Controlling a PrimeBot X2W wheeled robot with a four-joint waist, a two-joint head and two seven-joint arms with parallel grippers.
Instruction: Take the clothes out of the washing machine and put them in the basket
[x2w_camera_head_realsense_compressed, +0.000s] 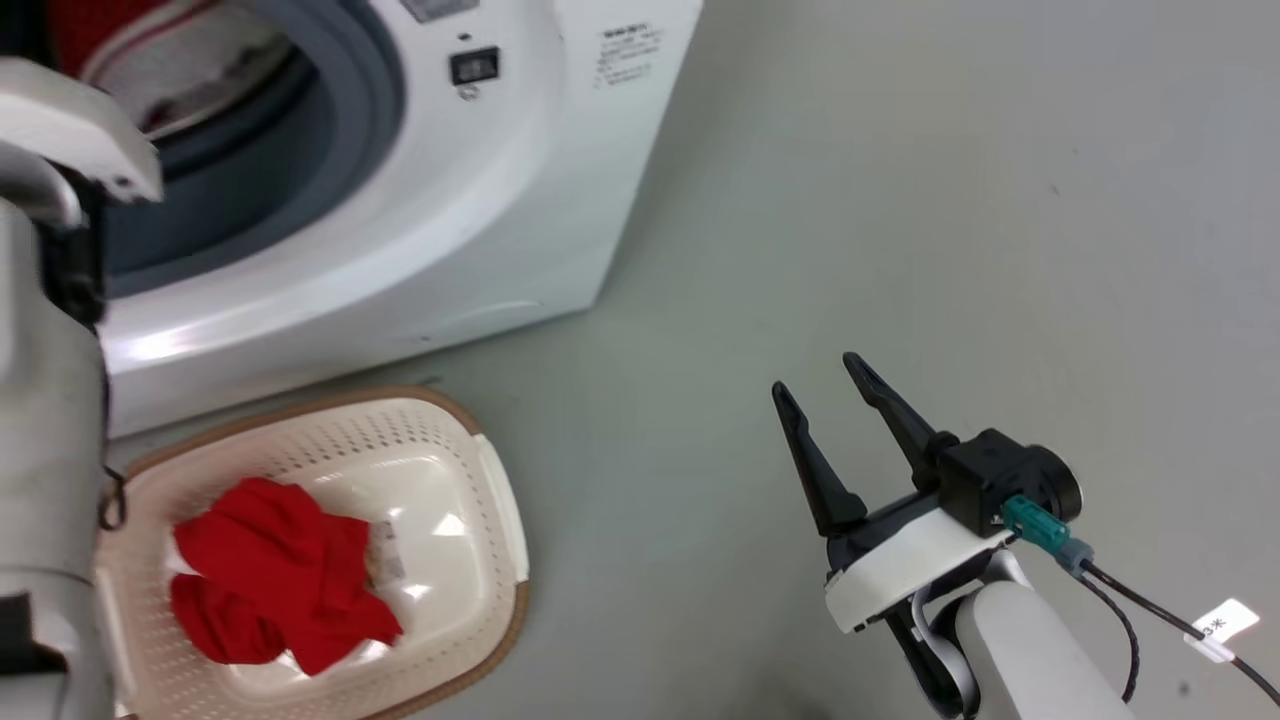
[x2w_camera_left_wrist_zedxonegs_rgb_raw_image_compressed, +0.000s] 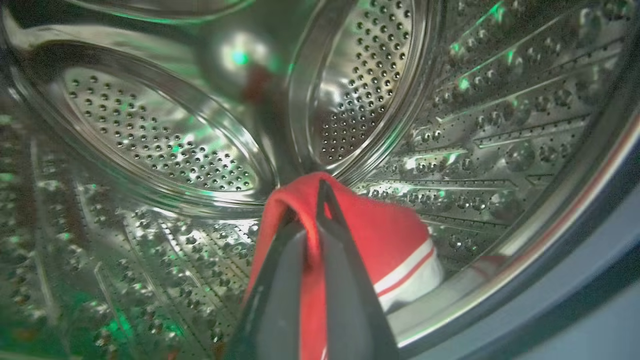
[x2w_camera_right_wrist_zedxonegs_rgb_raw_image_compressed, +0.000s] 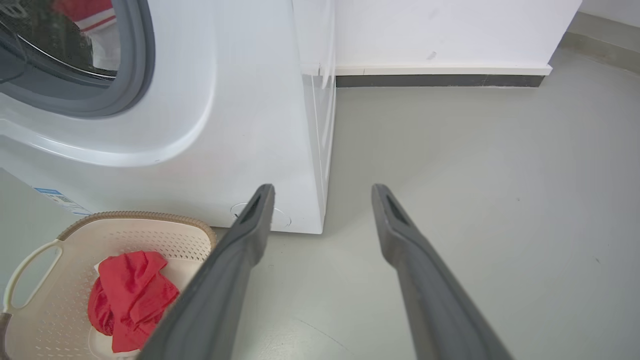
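Inside the washing machine's (x2w_camera_head_realsense_compressed: 480, 230) steel drum (x2w_camera_left_wrist_zedxonegs_rgb_raw_image_compressed: 150, 135), my left gripper (x2w_camera_left_wrist_zedxonegs_rgb_raw_image_compressed: 315, 187) is shut on a red garment with a white band (x2w_camera_left_wrist_zedxonegs_rgb_raw_image_compressed: 400, 250), which hangs lifted over its fingers. That garment also shows through the porthole (x2w_camera_head_realsense_compressed: 100, 30) (x2w_camera_right_wrist_zedxonegs_rgb_raw_image_compressed: 85, 12). A second red garment (x2w_camera_head_realsense_compressed: 275, 585) (x2w_camera_right_wrist_zedxonegs_rgb_raw_image_compressed: 130, 295) lies crumpled in the cream basket (x2w_camera_head_realsense_compressed: 500, 500) (x2w_camera_right_wrist_zedxonegs_rgb_raw_image_compressed: 30, 260) on the floor in front of the machine. My right gripper (x2w_camera_head_realsense_compressed: 830, 385) (x2w_camera_right_wrist_zedxonegs_rgb_raw_image_compressed: 322, 190) hovers open over bare floor to the right of the basket, holding nothing.
The washing machine (x2w_camera_right_wrist_zedxonegs_rgb_raw_image_compressed: 250, 125) stands against a white wall with a dark skirting strip (x2w_camera_right_wrist_zedxonegs_rgb_raw_image_compressed: 440, 80). Grey floor (x2w_camera_head_realsense_compressed: 950, 200) spreads to the right. My left arm's pale shell (x2w_camera_head_realsense_compressed: 50, 400) fills the left edge of the head view.
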